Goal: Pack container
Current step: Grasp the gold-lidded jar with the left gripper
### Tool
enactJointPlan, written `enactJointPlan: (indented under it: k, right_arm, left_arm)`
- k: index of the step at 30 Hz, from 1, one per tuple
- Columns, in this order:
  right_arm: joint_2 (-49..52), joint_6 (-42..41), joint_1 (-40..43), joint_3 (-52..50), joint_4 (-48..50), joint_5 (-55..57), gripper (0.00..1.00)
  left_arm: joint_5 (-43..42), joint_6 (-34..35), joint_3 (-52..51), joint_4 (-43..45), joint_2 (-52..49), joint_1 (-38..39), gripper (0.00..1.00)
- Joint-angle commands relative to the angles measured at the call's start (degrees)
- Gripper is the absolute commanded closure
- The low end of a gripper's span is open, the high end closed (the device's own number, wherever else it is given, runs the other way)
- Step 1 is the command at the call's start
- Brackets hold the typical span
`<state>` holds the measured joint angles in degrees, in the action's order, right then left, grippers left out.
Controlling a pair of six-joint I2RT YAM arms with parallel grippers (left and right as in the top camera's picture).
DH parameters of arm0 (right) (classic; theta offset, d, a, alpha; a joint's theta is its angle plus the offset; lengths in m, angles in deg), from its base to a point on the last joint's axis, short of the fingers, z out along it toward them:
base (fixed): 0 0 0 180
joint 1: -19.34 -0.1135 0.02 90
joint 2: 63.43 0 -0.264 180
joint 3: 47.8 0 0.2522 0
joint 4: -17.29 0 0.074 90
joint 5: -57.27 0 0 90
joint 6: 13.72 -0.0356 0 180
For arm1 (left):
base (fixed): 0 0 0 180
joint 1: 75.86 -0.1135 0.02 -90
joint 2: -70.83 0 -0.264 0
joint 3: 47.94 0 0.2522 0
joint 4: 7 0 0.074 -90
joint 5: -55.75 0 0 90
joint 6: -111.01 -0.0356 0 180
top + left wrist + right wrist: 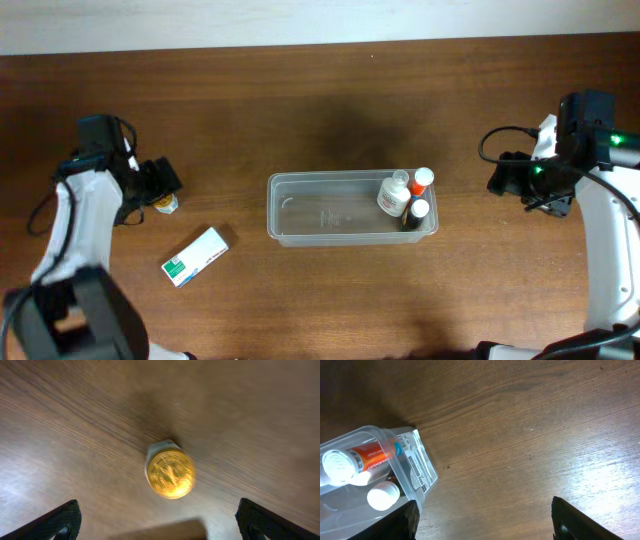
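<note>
Wood and plastic
The bench was grained wood, the container clear smooth plastic, the jar lid glossy gold.

- A dark brown wooden table, its grain running from 9 to 3 o'clock, is seen across nearly the whole overhead view.
- A pale band is shown beyond the table's edge at 12 o'clock.
- A soft glare is reflected off the wood toward 4 o'clock in the right wrist view.

You are viewing a dark wooden table. A white-and-green box is lying flat toward its left front. A small gold-lidded jar is standing near the box, apart from it. Three white-capped bottles are clustering together right of centre.
</note>
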<state>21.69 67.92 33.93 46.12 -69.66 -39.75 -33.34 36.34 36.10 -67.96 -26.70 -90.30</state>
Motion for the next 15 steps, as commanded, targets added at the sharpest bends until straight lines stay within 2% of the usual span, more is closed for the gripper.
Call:
enactJointPlan:
  k: [1,8,10,13,15]
  right_arm:
    - [-0.2,0.6,-0.4,-0.4,0.1,-0.6,0.24]
    - [-0.2,0.6,-0.4,-0.4,0.3,-0.5,0.24]
    - [-0.2,0.6,-0.4,-0.4,0.3,-0.5,0.24]
    - [-0.2,0.6,-0.4,-0.4,0.3,-0.6,0.24]
    - [-0.2,0.6,-0.4,-0.4,0.3,-0.6,0.24]
  left_arm:
    - [0.3,1.1,0.5,3.0,-6.3,0.1,0.01]
    - [-1.1,1.1,0.5,6.5,-13.2,0.1,0.01]
    - [-1.1,1.1,0.5,6.5,-13.2,0.1,0.11]
    - [-1.1,1.1,0.5,6.0,-13.2,0.1,0.44]
    - [-1.1,1.1,0.5,6.0,-13.2,0.1,0.57]
